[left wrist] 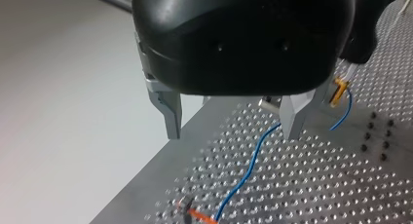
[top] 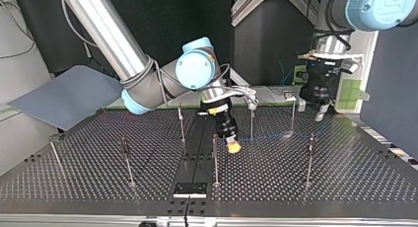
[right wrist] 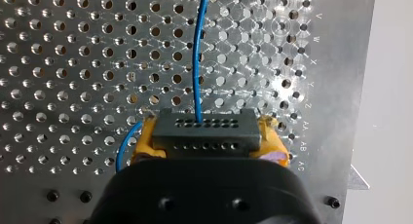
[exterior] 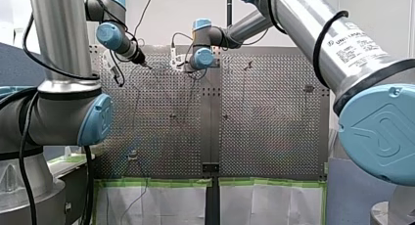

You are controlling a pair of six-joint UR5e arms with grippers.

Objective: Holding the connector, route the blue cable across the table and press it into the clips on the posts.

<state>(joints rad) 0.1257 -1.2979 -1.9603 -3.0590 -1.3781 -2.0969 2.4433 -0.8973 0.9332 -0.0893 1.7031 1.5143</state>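
Note:
My right gripper (right wrist: pixel 210 139) is shut on a black connector (right wrist: pixel 202 129), which sits between its yellow pads (right wrist: pixel 146 136). The blue cable (right wrist: pixel 196 63) leaves the connector and runs ahead over the perforated table (right wrist: pixel 58 63). In the top view my right gripper (top: pixel 232 147) hangs low near the middle posts (top: pixel 215 160). My left gripper (left wrist: pixel 231 134) is open, its metal fingers (left wrist: pixel 165 117) empty and well above the table near its edge. In the top view it (top: pixel 310 113) stands at the back right, beside a post (top: pixel 293 116).
Several thin posts stand across the table, among them one at the top view's left (top: pixel 127 160) and one at its right (top: pixel 309 158). A black plate (top: pixel 190 189) lies at the near middle edge. A small clip with an orange piece (left wrist: pixel 195 213) lies ahead of my left gripper.

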